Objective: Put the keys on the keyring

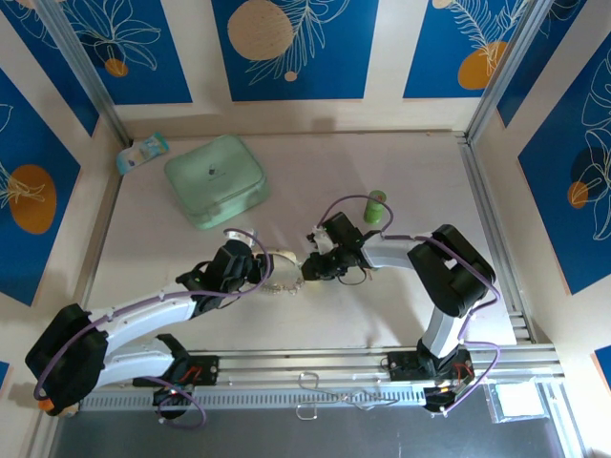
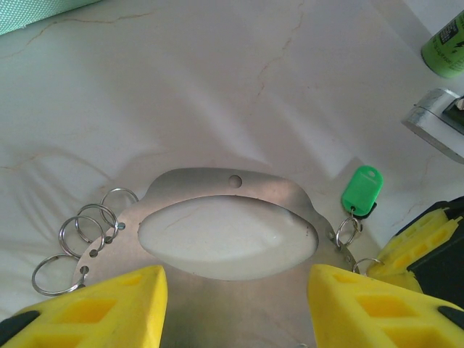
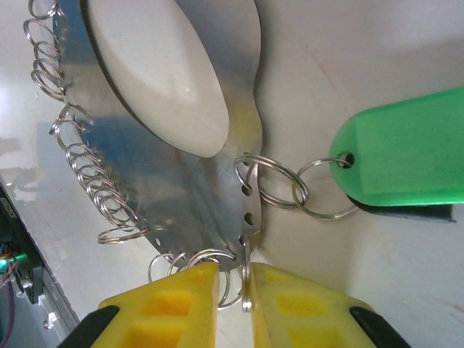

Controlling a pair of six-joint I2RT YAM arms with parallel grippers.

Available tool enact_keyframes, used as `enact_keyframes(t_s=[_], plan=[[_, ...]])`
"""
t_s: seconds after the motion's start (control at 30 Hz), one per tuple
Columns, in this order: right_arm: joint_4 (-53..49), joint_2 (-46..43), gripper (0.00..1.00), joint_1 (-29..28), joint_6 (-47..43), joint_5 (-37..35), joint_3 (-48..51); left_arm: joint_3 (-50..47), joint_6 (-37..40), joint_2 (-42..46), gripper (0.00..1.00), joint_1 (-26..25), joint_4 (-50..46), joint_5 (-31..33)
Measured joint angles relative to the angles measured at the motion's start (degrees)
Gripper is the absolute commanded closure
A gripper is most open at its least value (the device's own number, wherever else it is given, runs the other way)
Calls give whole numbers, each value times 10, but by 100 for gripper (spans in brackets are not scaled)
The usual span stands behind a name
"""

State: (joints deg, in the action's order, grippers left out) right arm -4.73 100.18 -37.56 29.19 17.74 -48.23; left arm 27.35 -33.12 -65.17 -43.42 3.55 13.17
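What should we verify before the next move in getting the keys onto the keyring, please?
1. Green key linked by split rings to the keyring: ok.
2. Right gripper jaws nearly together around a ring at the keyring's edge: firm grip cannot tell.
3. Left gripper fingers either side of the keyring: hold cannot tell.
4. Spare split rings free along the keyring's edge: ok.
5. Green cylinder upright, apart from the keyring: ok.

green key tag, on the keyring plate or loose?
On: the green key tag hangs by two linked rings from an edge hole in the keyring plate.
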Motion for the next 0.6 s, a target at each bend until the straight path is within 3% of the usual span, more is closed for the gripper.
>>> enact_keyframes(t_s=[0.27, 0.6], plan=[[-21, 0, 100, 0, -12, -27, -11, 0, 0, 0, 47, 0, 0, 0], [-78, -65, 100, -28, -84, -75, -24, 0, 21, 24, 47, 0, 0, 7]])
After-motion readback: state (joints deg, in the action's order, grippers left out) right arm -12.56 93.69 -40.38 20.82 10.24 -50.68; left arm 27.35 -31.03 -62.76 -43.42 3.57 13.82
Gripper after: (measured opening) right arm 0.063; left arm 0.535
